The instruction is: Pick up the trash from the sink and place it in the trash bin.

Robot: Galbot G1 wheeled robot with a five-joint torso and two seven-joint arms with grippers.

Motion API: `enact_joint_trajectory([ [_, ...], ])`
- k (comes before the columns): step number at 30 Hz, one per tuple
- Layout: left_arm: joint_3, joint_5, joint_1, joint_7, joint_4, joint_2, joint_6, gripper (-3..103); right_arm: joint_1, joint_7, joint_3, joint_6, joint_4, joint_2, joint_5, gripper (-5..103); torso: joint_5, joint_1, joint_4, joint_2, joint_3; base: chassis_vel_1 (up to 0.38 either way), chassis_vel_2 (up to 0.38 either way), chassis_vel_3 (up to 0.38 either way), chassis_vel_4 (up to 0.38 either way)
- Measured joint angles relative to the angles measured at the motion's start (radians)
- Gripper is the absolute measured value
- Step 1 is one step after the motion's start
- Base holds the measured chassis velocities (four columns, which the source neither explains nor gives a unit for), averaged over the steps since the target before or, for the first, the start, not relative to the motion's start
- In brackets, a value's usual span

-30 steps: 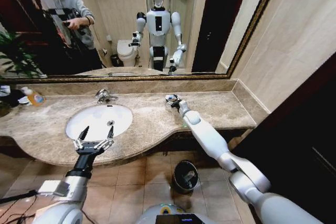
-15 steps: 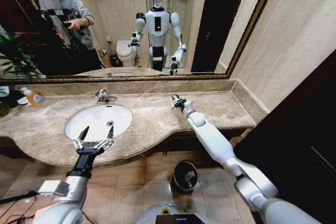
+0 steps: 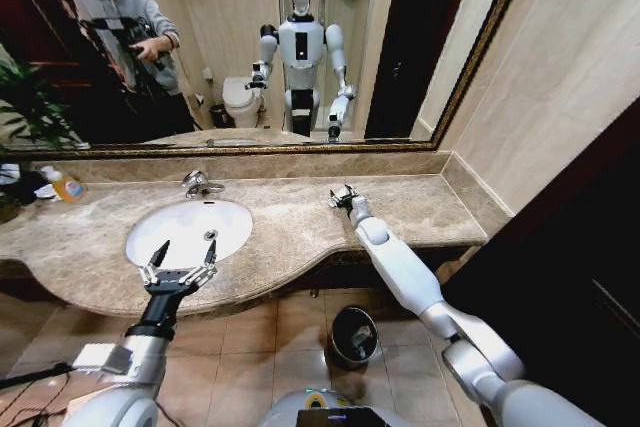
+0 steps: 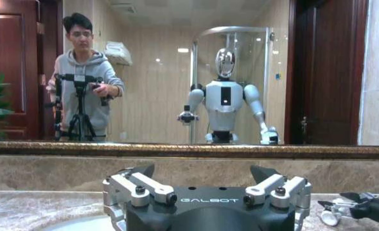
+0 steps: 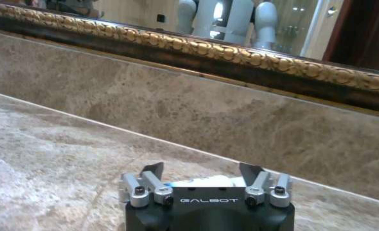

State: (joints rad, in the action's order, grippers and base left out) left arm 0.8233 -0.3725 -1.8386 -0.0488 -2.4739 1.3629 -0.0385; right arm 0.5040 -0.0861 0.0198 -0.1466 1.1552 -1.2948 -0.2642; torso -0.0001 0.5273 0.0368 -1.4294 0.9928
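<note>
Right gripper [image 3: 343, 196] over beige marble counter [image 3: 290, 222], jaws open around small white tube with blue end [image 5: 199, 182]. Left gripper [image 3: 180, 257] spread wide at white oval sink [image 3: 188, 229] front rim. Round black trash bin [image 3: 353, 335] on floor below.

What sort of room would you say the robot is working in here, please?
A bathroom, probably a hotel's: a white sink with chrome tap set in a marble counter, a gilt-framed mirror reflecting a toilet.
</note>
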Motion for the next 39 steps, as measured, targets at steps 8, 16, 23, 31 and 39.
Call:
enact_joint_trajectory([
  [8, 0.000, 0.000, 0.000, 0.000, 0.000, 0.000, 0.000, 100, 0.036, -0.004, 0.003, -0.016, 0.048, 0.032, 0.000, 100, 0.0000, 0.000, -0.0001, 0.000, 0.000, 0.000, 0.000, 0.000, 0.000],
  [16, 0.000, 0.000, 0.000, 0.000, 0.000, 0.000, 0.000, 100, 0.059, 0.007, -0.022, -0.035, 0.091, 0.065, -0.014, 93, 0.0000, 0.000, -0.0001, 0.000, 0.000, 0.000, 0.000, 0.000, 0.000],
  [23, 0.000, 0.000, 0.000, 0.000, 0.000, 0.000, 0.000, 100, 0.118, 0.039, -0.019, -0.062, 0.180, 0.128, -0.036, 90, 0.0002, 0.000, 0.0000, 0.000, 0.000, 0.000, 0.000, 0.000, 0.000],
  [31, 0.000, 0.000, 0.000, 0.000, 0.000, 0.000, 0.000, 100, 0.167, 0.083, 0.015, -0.029, 0.203, 0.165, -0.042, 91, 0.0003, 0.000, 0.0005, 0.000, 0.000, 0.000, 0.000, 0.000, 0.000],
  [39, 0.000, 0.000, 0.000, -0.001, 0.000, 0.000, 0.000, 100, 0.195, 0.125, 0.033, -0.032, 0.266, 0.244, -0.098, 99, 0.0007, 0.001, -0.0007, 0.001, 0.001, 0.000, 0.000, 0.000, 0.000],
])
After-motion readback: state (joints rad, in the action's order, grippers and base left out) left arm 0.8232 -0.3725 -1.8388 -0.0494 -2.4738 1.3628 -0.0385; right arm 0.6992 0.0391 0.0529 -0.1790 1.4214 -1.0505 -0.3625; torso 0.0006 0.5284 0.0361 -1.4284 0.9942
